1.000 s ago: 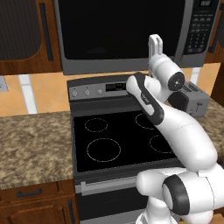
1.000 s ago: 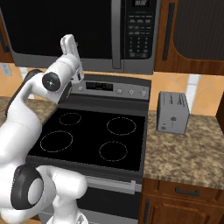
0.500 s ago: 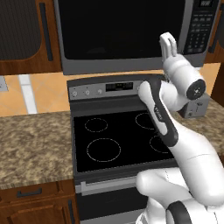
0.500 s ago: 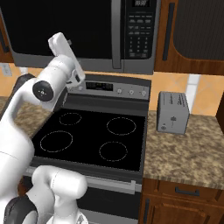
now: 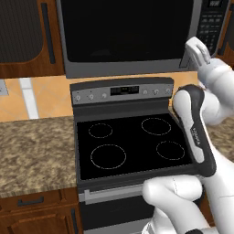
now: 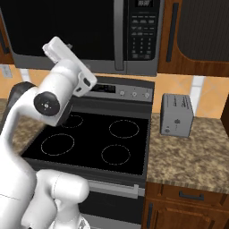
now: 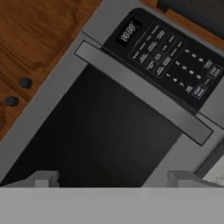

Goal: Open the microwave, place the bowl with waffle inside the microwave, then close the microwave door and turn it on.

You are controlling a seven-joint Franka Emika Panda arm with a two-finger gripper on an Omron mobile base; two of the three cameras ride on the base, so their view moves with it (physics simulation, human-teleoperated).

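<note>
Microwave (image 6: 85, 31) mounted above the black-topped stove (image 6: 96, 143), microwave door (image 5: 128, 34) shut with its handle bar (image 7: 142, 92) beside the button panel (image 6: 144, 29), grey toaster (image 6: 176, 115) on the counter right of the stove, gripper (image 7: 111, 179) spread wide, holding nothing, raised before the door's dark glass

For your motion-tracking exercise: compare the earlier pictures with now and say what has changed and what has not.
The arm drew back away from the microwave; the gripper now faces the door near its handle. Its jaws stayed open, holding nothing. The door stayed shut; stove and toaster did not move.
</note>
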